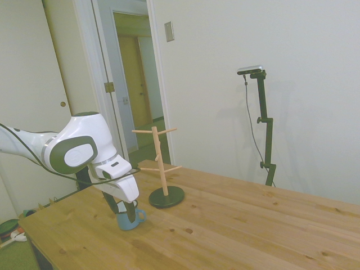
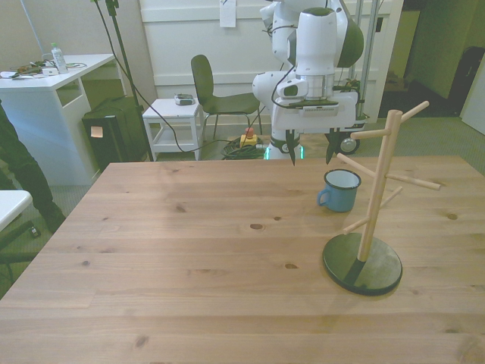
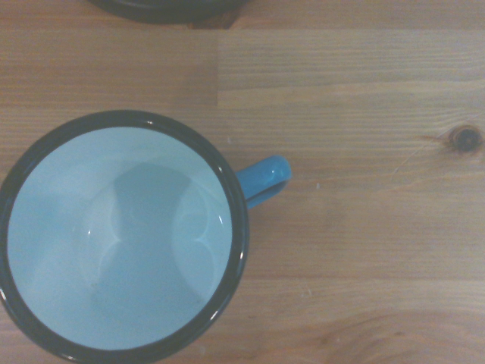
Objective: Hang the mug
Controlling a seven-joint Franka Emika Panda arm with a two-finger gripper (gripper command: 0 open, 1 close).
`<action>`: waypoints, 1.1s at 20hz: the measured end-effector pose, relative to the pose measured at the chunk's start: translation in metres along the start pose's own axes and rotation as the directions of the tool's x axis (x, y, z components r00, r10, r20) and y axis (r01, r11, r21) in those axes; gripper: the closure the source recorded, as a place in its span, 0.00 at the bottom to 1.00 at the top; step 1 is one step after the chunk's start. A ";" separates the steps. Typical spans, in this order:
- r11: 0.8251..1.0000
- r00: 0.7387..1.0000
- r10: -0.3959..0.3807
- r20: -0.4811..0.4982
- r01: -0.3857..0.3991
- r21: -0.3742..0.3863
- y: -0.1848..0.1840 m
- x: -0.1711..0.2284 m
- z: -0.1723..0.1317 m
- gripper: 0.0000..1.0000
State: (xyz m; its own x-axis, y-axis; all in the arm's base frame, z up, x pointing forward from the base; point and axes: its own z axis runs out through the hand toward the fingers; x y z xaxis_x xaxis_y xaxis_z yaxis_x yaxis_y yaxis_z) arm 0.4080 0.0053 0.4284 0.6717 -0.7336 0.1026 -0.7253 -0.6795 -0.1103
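The mug (image 2: pixel 339 190) stands upright on the wooden table (image 2: pixel 189 258), mouth up, blue outside and pale inside with a dark rim. In the front view its loop handle points toward the front view's left. In the wrist view the mug (image 3: pixel 121 235) fills much of the frame from straight above, handle sticking out sideways, nothing inside it.

The gripper (image 2: pixel 311 149) hangs above the table behind the mug, fingers pointing down and spread wide — holding nothing. In the front view both dark fingertips sit higher than the mug's rim, with a clear gap to it; the mug lies below and slightly toward the front view's right of the gripper's midline. In the side view the gripper (image 1: pixel 124 209) is right at the mug (image 1: pixel 130 218), partly hiding it, so contact cannot be judged from there.

The wooden peg rack (image 2: pixel 374 205) stands upright on a round dark base (image 2: pixel 362 264), near the mug, toward the front view's right and closer to the camera. Pegs angle out from its post at several heights — all bare. In the side view the rack (image 1: pixel 159 163) is just past the mug, apart from it. A dark curved edge in the wrist view is likely the base (image 3: pixel 167 7), near the mug but not touching.
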 end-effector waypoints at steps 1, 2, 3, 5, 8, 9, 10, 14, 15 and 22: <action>1.000 1.000 0.000 0.002 0.000 -0.002 0.000 0.000 0.000 0.00; 1.000 1.000 -0.001 0.007 0.001 -0.007 0.000 -0.001 0.001 0.00; 1.000 1.000 -0.003 0.008 0.003 -0.007 0.000 -0.002 0.000 0.00; 1.000 1.000 -0.014 0.010 0.014 -0.010 -0.002 -0.006 -0.003 0.00; 0.999 0.999 -0.039 0.001 0.039 -0.008 -0.008 -0.015 -0.009 0.00; 0.999 0.999 -0.047 -0.003 0.047 -0.006 -0.010 -0.017 -0.011 0.00; 0.999 0.999 -0.054 -0.006 0.054 -0.005 -0.012 -0.019 -0.012 0.00; 0.996 0.996 -0.085 -0.024 0.085 0.001 -0.028 -0.027 -0.025 0.00; 0.996 0.996 -0.090 -0.029 0.090 0.000 -0.034 -0.030 -0.028 0.00; 0.994 0.994 -0.108 -0.030 0.107 -0.025 -0.062 -0.040 -0.022 0.00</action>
State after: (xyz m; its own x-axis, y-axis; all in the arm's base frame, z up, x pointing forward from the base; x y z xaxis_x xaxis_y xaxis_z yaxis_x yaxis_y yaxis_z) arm 0.4224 0.0768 0.4530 0.7411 -0.6558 0.1438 -0.6529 -0.7539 -0.0736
